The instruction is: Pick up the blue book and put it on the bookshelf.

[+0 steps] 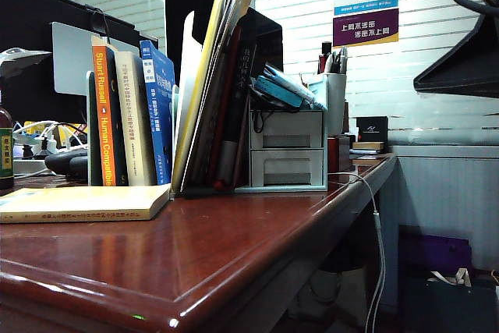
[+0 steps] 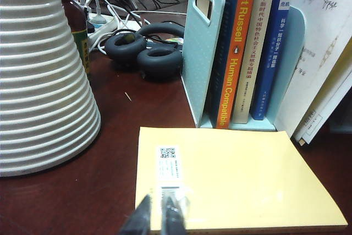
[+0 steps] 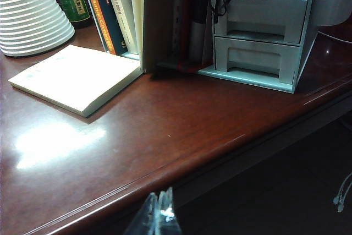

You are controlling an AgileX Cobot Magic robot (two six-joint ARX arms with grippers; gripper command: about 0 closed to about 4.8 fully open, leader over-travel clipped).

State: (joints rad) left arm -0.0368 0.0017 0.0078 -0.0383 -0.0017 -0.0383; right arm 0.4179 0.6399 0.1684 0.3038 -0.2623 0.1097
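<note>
Blue book (image 1: 159, 111), thick paperback with bright blue cover and white Chinese text, upright in pale grey-green desktop bookshelf (image 2: 202, 48) with thin divider panels, spine out, just beside cream-spined book (image 2: 256, 48) and orange "Human Compatible" book (image 1: 103, 118); same blue spine (image 2: 274, 42) seen in left wrist view against rounded end panel. Leaning stack of yellow and dark folders (image 1: 210, 83) to the right of it in exterior view, then grey two-drawer box (image 1: 287, 150). Thin pale-yellow paperback (image 2: 236, 177) flat on dark red-brown wooden table (image 1: 234, 255), in front of the rack, barcode label up. Left gripper (image 2: 157, 218) above near edge of yellow paperback, fingertips (image 2: 172, 213) nearly together, nothing between them. Right gripper (image 3: 157, 216) off the table's front edge, well apart from everything, fingers pressed together, empty. White ribbed cone lamp base (image 2: 38, 75), dark bottle (image 2: 77, 26) and black headphones (image 2: 146, 50) near rack's end panel.
</note>
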